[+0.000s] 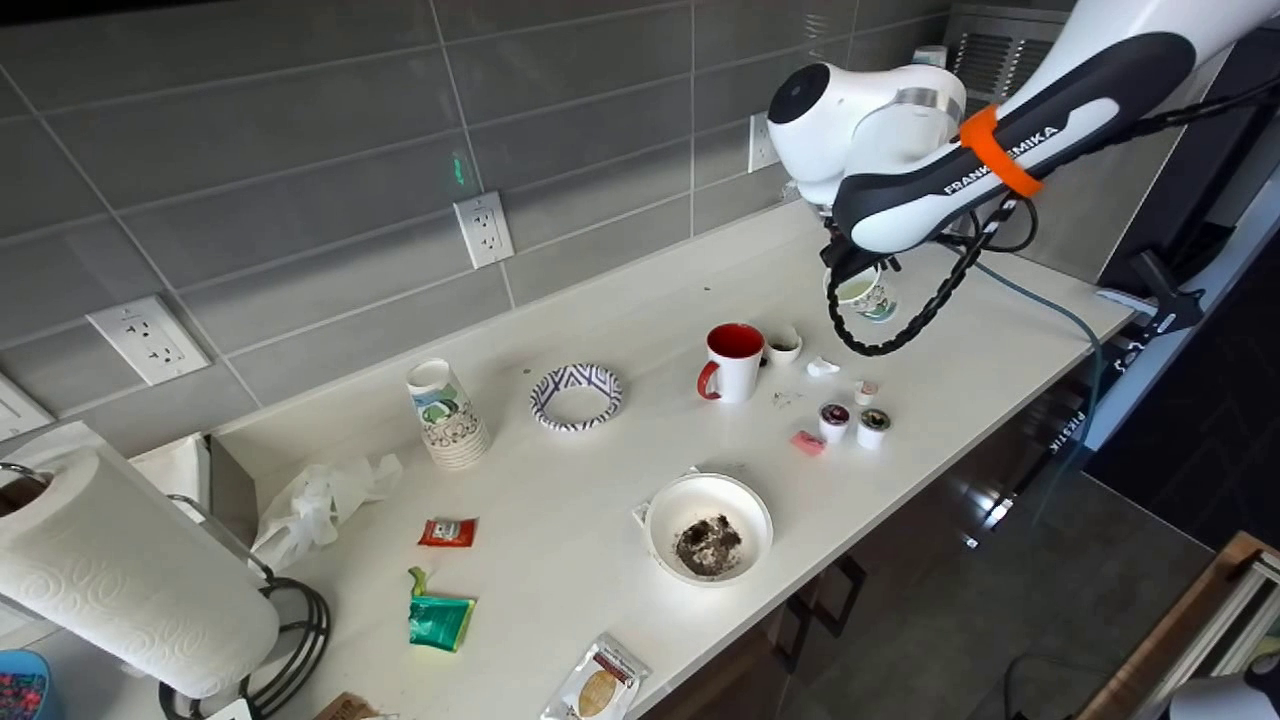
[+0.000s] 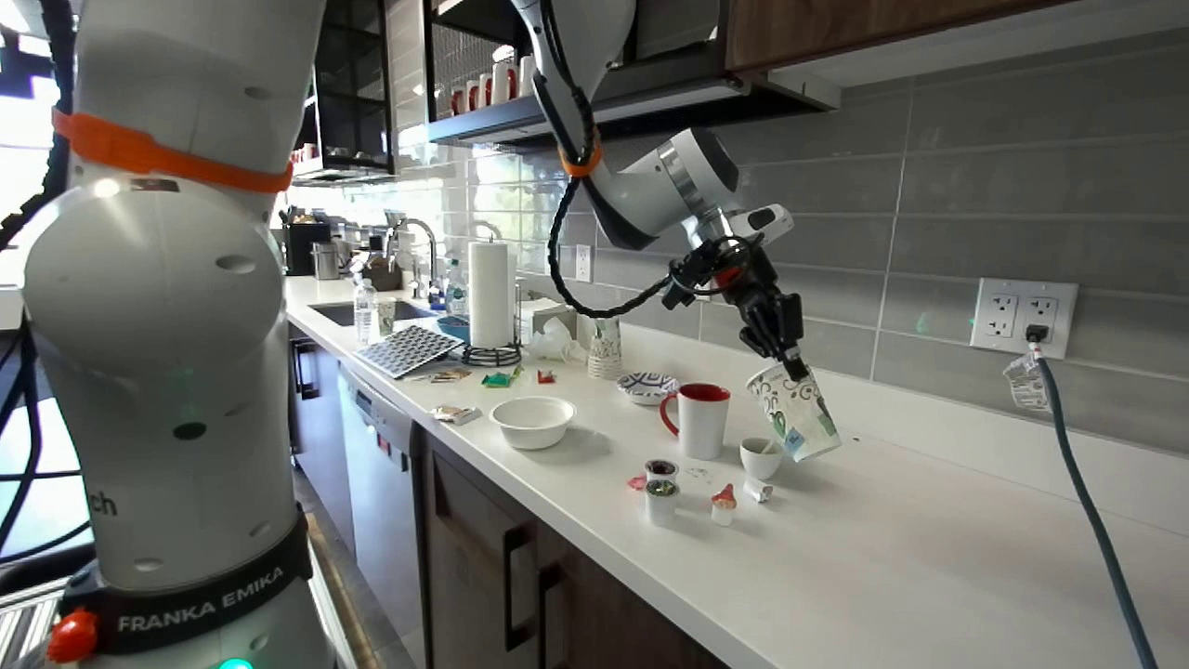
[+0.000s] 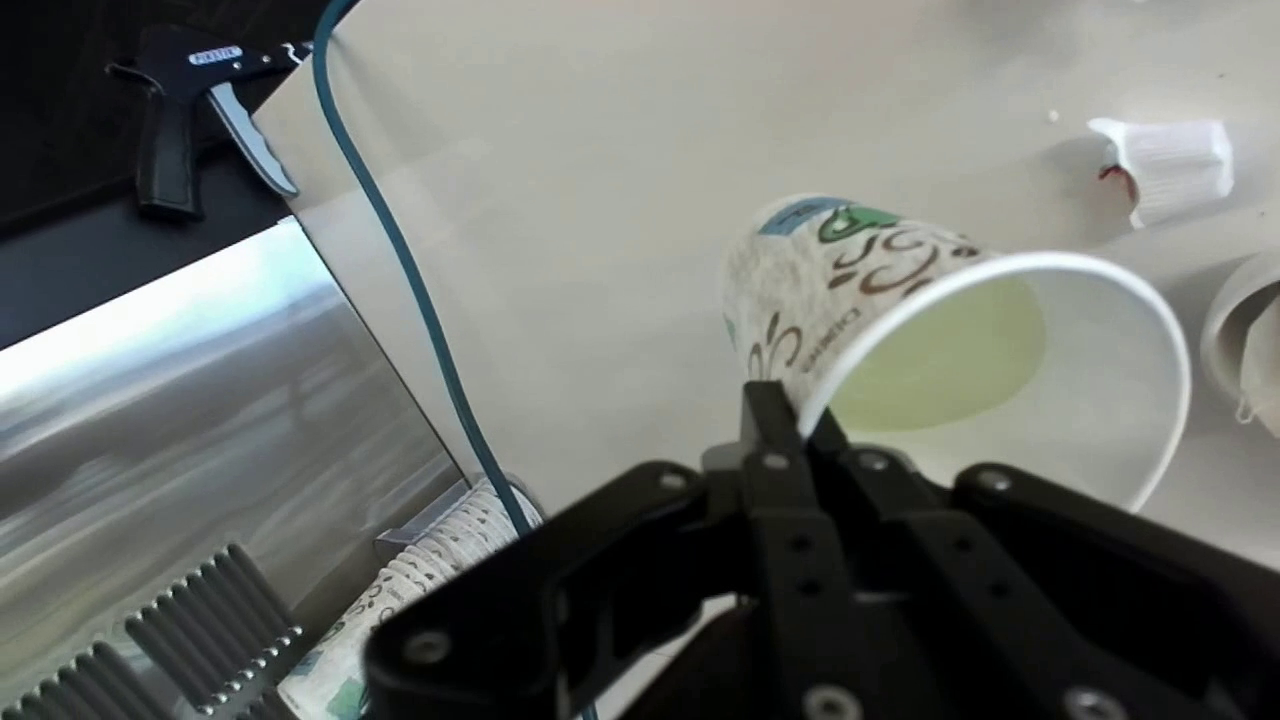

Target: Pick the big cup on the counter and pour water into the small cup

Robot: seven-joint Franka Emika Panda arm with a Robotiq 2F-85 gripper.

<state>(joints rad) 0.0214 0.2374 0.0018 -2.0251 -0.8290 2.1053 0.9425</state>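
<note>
The big cup is a patterned paper cup [image 2: 797, 416] with green and brown markings. Pale greenish liquid [image 3: 940, 350] lies inside it. My gripper [image 3: 800, 412] is shut on its rim, one finger outside the wall and one inside. The cup hangs tilted, its mouth leaning to the side of the small cup [image 2: 761, 458], apparently off the counter [image 2: 929, 557]. That small white cup stands upright on the counter, partly behind the big cup in an exterior view; in the wrist view it is cut by the right edge, with something pale inside.
Beside the small cup stands a red and white mug [image 1: 735, 365]. Small pods [image 1: 834, 422] and a white wrapper [image 1: 822, 367] lie nearby. A white bowl [image 1: 708, 530] sits near the counter's front edge. A teal cable [image 3: 400, 240] crosses the counter's end.
</note>
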